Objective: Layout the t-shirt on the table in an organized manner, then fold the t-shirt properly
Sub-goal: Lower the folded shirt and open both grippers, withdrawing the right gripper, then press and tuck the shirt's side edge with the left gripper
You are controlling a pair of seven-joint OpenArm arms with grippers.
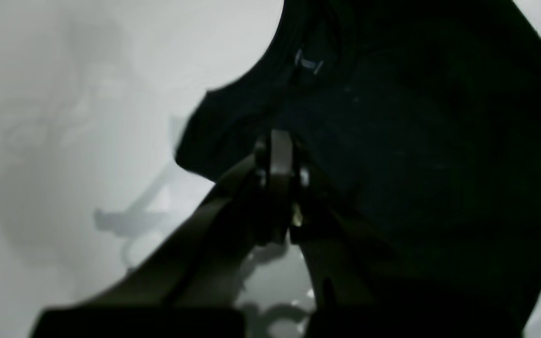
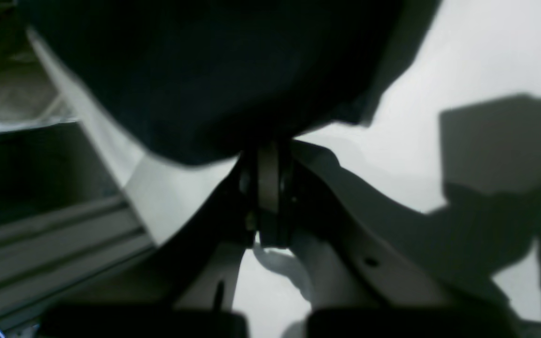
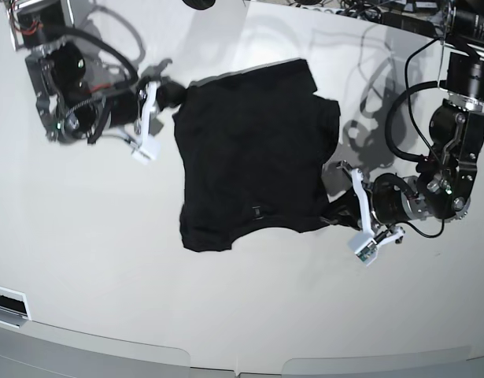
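Observation:
The black t-shirt (image 3: 249,157) lies spread on the white table (image 3: 108,276), its collar with a small label (image 3: 257,211) toward the near edge. My right gripper (image 3: 175,94) is shut on the shirt's far-left corner; in the right wrist view its closed fingertips (image 2: 268,150) meet the hem of the t-shirt (image 2: 204,70). My left gripper (image 3: 330,218) is shut on the near-right corner. In the left wrist view its closed tips (image 1: 280,141) press into the t-shirt (image 1: 416,141), just below the collar label (image 1: 308,63).
Cables and equipment (image 3: 383,8) line the far edge at the back right. The table's curved front edge (image 3: 147,346) runs along the bottom. An aluminium rail (image 2: 40,234) shows beyond the table's edge in the right wrist view.

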